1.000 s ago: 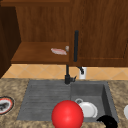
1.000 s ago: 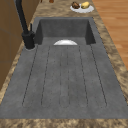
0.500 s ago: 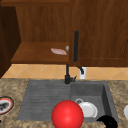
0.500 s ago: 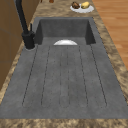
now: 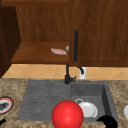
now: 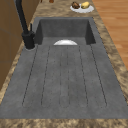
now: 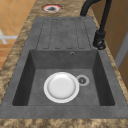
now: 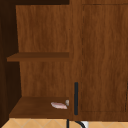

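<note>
- Black left hand [image 5: 2,122] peeks in at the front view's lower left corner, below the red-rimmed round plate [image 5: 5,105] that rests on the speckled stone counter left of the dark grey sink [image 5: 45,100]; whether its fingers are curled or loose I cannot tell.
- Glossy red ball [image 5: 67,114] overlaps the sink's front edge in the front view, but is nearer the camera.
- White round plate [image 7: 61,87] lies flat on the sink basin floor, just beside the drain.
- Black tall faucet [image 5: 67,75] stands behind the sink.
- Black right hand [image 5: 108,121] shows at the sink's front right corner, near the white plate; its grip cannot be made out.
</note>
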You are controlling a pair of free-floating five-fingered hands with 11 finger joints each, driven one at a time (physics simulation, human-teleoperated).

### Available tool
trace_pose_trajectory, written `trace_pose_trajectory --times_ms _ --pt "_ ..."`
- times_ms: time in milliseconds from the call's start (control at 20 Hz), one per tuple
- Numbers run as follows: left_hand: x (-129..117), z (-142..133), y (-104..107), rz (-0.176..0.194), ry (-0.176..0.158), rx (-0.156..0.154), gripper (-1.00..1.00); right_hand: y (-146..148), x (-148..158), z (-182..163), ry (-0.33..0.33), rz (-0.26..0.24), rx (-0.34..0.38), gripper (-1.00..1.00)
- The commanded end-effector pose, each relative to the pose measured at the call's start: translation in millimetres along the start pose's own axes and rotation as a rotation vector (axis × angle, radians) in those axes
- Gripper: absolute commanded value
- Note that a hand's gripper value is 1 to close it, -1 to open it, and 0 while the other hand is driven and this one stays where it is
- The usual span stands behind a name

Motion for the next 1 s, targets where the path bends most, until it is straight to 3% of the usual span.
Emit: trace_pose_trajectory --times_ms 0,950 --pt "-5.4 -11.7 -0.9 0.018 0.039 -0.118 -1.00 0.0 0.0 0.0 0.000 0.000 0.000 0.00" --pt "-22.8 -73.3 -3.3 0.080 0.146 -0.335 -1.00 0.0 0.0 0.0 0.000 0.000 0.000 0.00"
